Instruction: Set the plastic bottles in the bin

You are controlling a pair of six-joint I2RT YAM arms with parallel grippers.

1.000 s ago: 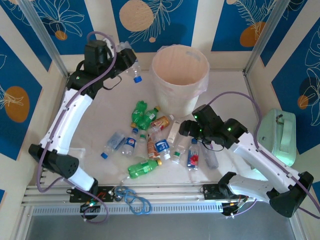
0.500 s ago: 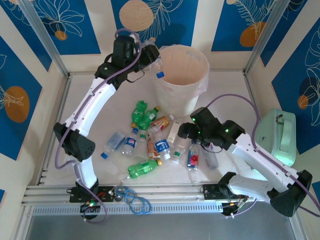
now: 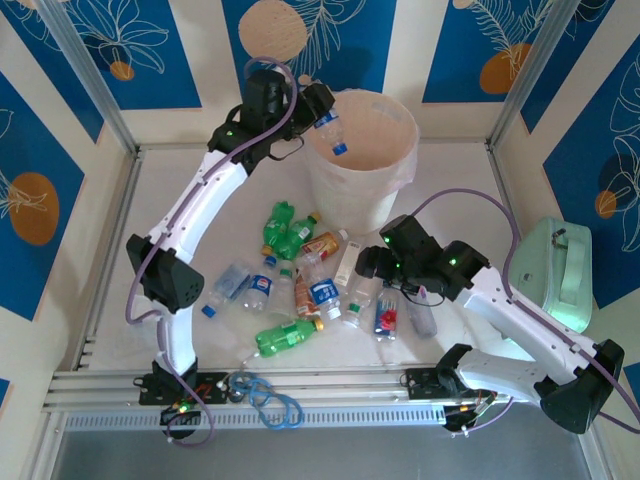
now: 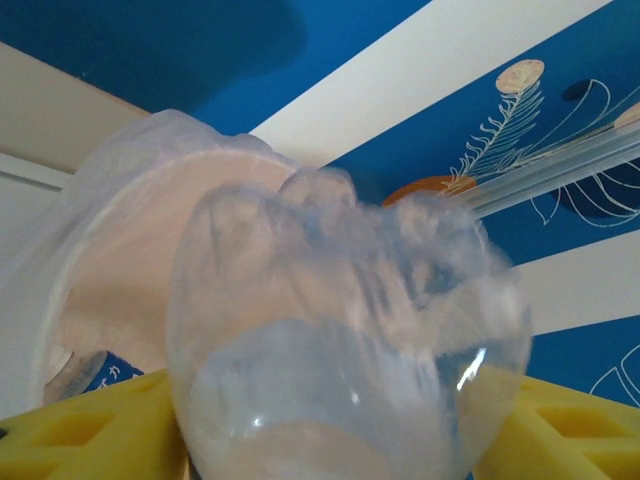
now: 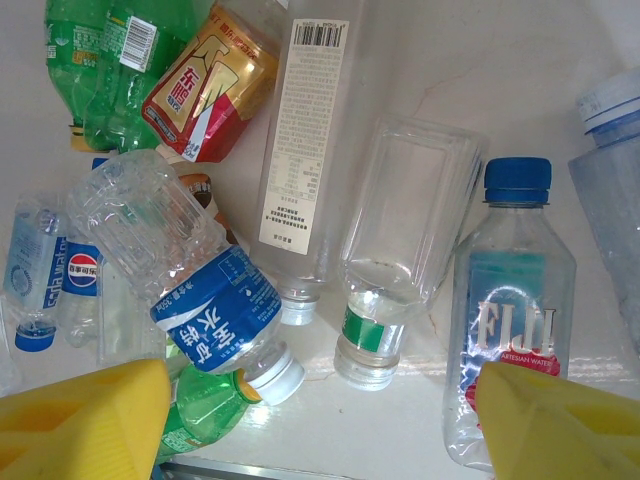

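Observation:
My left gripper [image 3: 318, 108] is raised at the rim of the pale bin [image 3: 405, 115], with a clear bottle with a blue cap [image 3: 331, 132] tilted cap-down over the opening. In the left wrist view that bottle's blurred base [image 4: 350, 330] spans the gap between the yellow fingers [image 4: 70, 430], and the bin [image 4: 110, 260] lies behind it. Whether the fingers still press it is unclear. My right gripper [image 3: 372, 262] hovers open over the pile of plastic bottles [image 3: 300, 270]. Between its fingers [image 5: 560, 420] lie a clear green-banded bottle [image 5: 400, 260] and bare table, with a Fiji bottle [image 5: 510, 300] at the right.
A mint-green case [image 3: 560, 275] stands at the right edge beside the right arm. A blue cable loop [image 3: 270, 400] lies on the front rail. Green bottles [image 5: 100, 60] and an amber red-label one [image 5: 205, 85] lie in the pile's far side.
The left arm has swung right from the back left to the bin's rim, carrying the clear bottle over the opening. The right gripper has barely moved.

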